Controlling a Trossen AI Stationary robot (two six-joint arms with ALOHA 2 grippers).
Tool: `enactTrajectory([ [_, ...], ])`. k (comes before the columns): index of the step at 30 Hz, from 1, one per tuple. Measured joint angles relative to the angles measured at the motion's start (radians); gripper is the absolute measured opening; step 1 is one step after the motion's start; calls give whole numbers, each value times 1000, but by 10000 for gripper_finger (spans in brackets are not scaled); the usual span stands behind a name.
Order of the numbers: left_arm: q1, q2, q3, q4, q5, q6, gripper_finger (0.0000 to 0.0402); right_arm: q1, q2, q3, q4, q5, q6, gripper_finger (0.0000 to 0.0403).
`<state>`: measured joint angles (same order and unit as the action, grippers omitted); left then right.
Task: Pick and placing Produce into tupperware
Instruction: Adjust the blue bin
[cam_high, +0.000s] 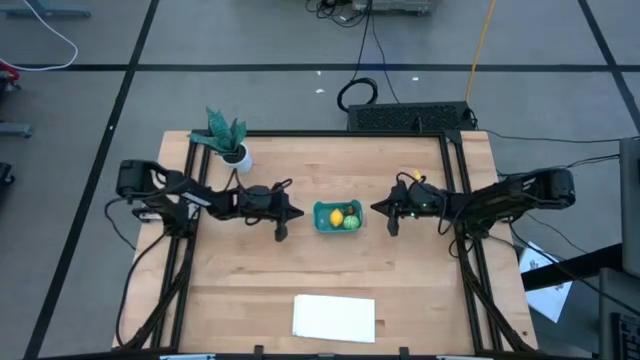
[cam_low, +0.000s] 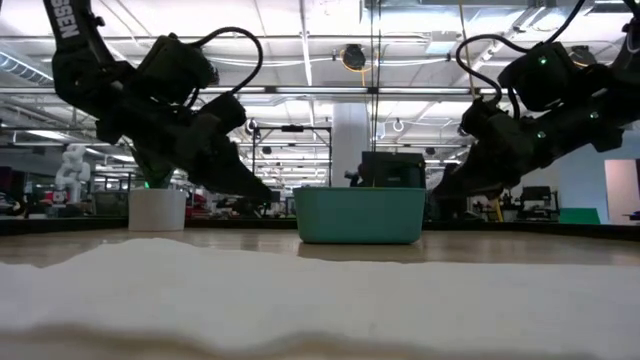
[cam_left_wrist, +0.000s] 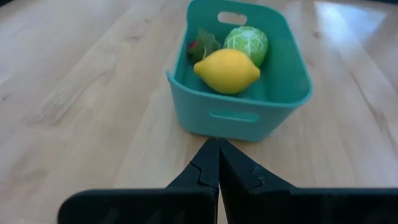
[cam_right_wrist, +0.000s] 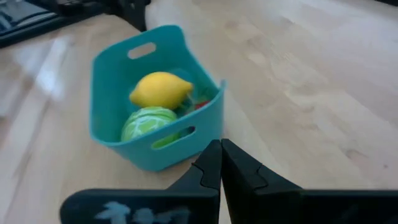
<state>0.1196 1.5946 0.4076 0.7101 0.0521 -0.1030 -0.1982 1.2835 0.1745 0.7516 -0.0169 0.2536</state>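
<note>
The teal tupperware (cam_high: 337, 217) stands on the wooden table near its middle. Inside lie the produce: a yellow lemon (cam_left_wrist: 227, 70), a round green cabbage-like piece (cam_left_wrist: 247, 43) and a small red piece with green leaves (cam_left_wrist: 200, 46). My left gripper (cam_high: 296, 211) is shut and empty, just left of the tub, its tips (cam_left_wrist: 217, 149) a little short of the tub's wall. My right gripper (cam_high: 378, 208) is shut and empty, just right of the tub, its tips (cam_right_wrist: 220, 149) near the opposite wall. Neither touches the tub as far as the views show.
A green plant in a white pot (cam_high: 230, 143) stands at the far left of the table. A flat white sheet (cam_high: 334, 318) lies near the front edge. Dark frame rails (cam_high: 180, 260) run along both table sides. Bare wood surrounds the tub.
</note>
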Motion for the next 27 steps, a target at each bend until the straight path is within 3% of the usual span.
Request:
enactTrajectory([
  [15,-4,101,80,0,4,-15,1,3,97,46,30,-11,4,0],
  [27,-2,104,89,3,27,-5,5,3,186,88,30,-13,-3,0],
])
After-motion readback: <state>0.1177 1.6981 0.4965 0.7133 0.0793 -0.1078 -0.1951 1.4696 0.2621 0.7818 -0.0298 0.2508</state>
